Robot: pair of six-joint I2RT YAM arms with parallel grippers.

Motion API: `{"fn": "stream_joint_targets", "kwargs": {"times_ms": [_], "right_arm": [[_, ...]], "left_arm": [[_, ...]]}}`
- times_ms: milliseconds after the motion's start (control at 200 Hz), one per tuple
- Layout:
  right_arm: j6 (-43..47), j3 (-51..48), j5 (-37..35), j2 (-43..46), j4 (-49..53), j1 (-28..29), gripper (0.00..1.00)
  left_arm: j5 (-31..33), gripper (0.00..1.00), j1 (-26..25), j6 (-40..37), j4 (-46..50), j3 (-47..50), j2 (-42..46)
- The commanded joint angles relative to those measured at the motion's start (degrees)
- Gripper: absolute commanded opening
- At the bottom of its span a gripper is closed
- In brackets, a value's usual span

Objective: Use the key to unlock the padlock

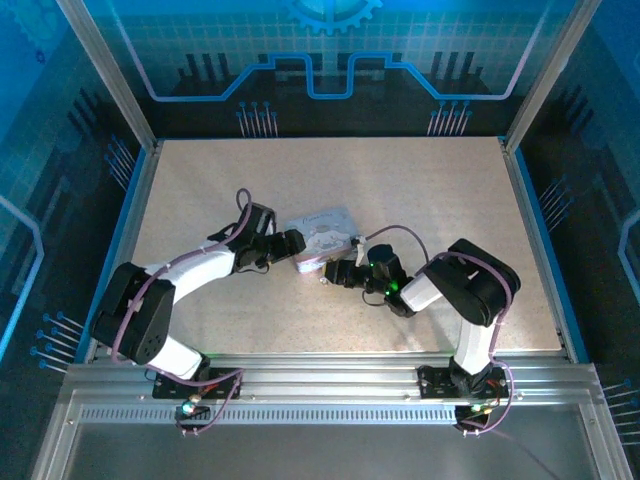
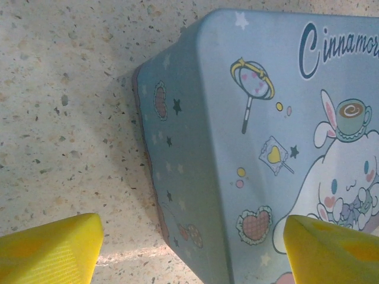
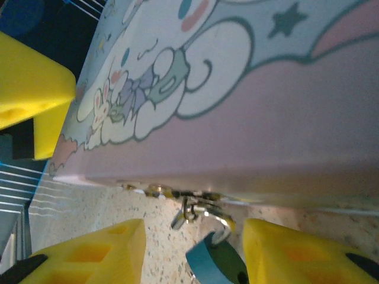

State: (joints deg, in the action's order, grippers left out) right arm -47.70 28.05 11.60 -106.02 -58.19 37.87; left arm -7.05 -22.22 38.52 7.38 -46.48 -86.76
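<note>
From above, the tin is just a small box. Up close, the padlock dangles inside my half-open right gripper, unclamped. My left gripper gapes wide, empty.

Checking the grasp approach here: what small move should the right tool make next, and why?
Probably close the right tool on the padlock. The padlock hangs at the tin's lower edge, between the tool's open fingers. Bare table shows between it and one finger, so it does not look gripped yet. The left tool is open, straddling the tin's corner.
</note>
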Motion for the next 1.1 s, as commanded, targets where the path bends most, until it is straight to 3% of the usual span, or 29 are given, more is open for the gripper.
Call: {"fn": "stream_joint_targets", "kwargs": {"times_ms": [0,545,840,1095], "right_arm": [[-2.67,0.51,-0.22,-3.06,-3.84,0.28,0.46],[-3.9,-2.22,-1.56,-1.04,-3.77,0.32,0.36],[-3.83,-2.53,-1.95,-0.53,-3.68,0.47,0.23],[-3.32,-1.43,-1.75,-1.55,-4.11,0.4,0.19]], "left_arm": [[0.72,0.81,0.47,-1.77,-0.14,-1.65,-1.09],[0.02,0.81,0.42,-1.3,-1.12,-1.27,-2.59],[-0.16,0.81,0.43,-1.08,-1.49,-1.14,-2.65],[-0.25,0.81,0.42,-1.04,-1.42,-0.95,-2.61]]}}
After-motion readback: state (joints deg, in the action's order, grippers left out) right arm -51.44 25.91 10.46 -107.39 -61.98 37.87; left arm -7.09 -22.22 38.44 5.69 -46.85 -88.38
